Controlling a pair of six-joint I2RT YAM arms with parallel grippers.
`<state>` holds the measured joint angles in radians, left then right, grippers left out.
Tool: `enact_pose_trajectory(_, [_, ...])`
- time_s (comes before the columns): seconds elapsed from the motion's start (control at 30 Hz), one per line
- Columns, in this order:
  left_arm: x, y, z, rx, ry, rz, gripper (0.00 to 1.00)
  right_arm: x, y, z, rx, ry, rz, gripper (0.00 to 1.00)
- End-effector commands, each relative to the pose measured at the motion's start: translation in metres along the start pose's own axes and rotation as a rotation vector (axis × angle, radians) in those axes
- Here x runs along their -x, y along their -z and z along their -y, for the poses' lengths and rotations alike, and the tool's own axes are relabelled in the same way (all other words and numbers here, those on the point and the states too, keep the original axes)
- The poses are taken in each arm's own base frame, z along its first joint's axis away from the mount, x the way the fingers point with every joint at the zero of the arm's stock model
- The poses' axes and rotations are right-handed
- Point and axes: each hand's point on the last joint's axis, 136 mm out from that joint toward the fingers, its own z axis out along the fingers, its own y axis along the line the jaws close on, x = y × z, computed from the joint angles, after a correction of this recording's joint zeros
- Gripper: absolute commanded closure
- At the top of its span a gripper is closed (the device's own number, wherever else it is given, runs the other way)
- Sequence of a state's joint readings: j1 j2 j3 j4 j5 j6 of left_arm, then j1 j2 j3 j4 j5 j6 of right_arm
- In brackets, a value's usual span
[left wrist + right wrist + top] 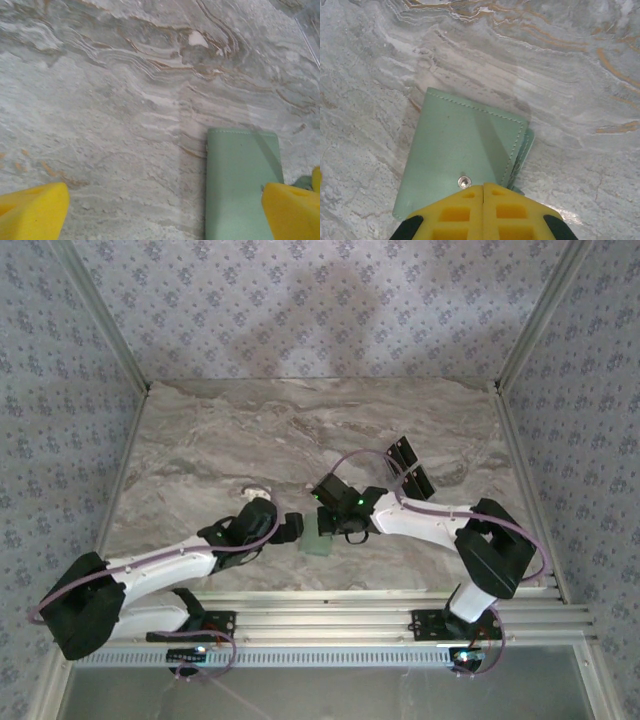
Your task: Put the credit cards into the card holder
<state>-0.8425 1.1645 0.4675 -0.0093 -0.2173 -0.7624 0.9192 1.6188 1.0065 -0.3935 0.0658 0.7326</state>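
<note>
Marble-patterned table (200,440) in grey and tan veins is taking up most of the top view. Patterned fabric walls (300,300) are closing it in on three sides.

Left arm (160,565) is reaching from 7 o'clock toward the table's centre. Right arm (430,520) is reaching in from 4 o'clock. Both wrists are meeting near the middle, slightly toward the near edge.

Holder (455,145) is lying flat on the table between the two grippers, just below centre in the top view. It is showing as pale sage green, smooth, with a stitched border. A second layer is peeking out along its 3 o'clock edge in the right wrist view. What is inside is hidden.

Left gripper (160,215) is standing spread wide, yellow fingers (30,212) at both lower corners. The one at 4 o'clock is overlapping the holder's edge.

Right gripper (482,192) is showing its yellow fingers pressed together, covering the holder's near edge. Whether anything thin is pinched between them cannot be told.

Cards (403,453), two black rectangles seen from above, are lying at 2 o'clock from the holder, well apart from it, beside the right arm's cable (350,458).

Metal stud (464,182) is sitting on the holder just at the right gripper's tips.
</note>
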Motion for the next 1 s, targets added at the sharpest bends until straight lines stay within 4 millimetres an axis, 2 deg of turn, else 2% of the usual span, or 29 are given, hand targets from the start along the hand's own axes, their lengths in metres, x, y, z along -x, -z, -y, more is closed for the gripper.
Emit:
enact_pose_trajectory(0.0, [-0.016,-0.005,0.006,-0.062,-0.025,-0.061,0.01,-0.001,0.004,0.002,0.013,0.021,-0.006,1.0])
enact_pose_trajectory(0.33, [-0.052,-0.002,0.01,-0.1,-0.061,-0.138,0.01,0.004,0.006,-0.008,0.067,0.03,-0.003,1.0])
enact_pose_trajectory(0.7, [-0.071,-0.012,0.0,-0.01,-0.111,-0.164,0.02,0.006,0.006,-0.013,0.079,0.032,-0.004,1.0])
enact_pose_trajectory(0.97, [-0.082,-0.019,-0.005,0.034,-0.137,-0.182,0.02,-0.001,0.0,-0.015,0.046,0.064,-0.019,1.0])
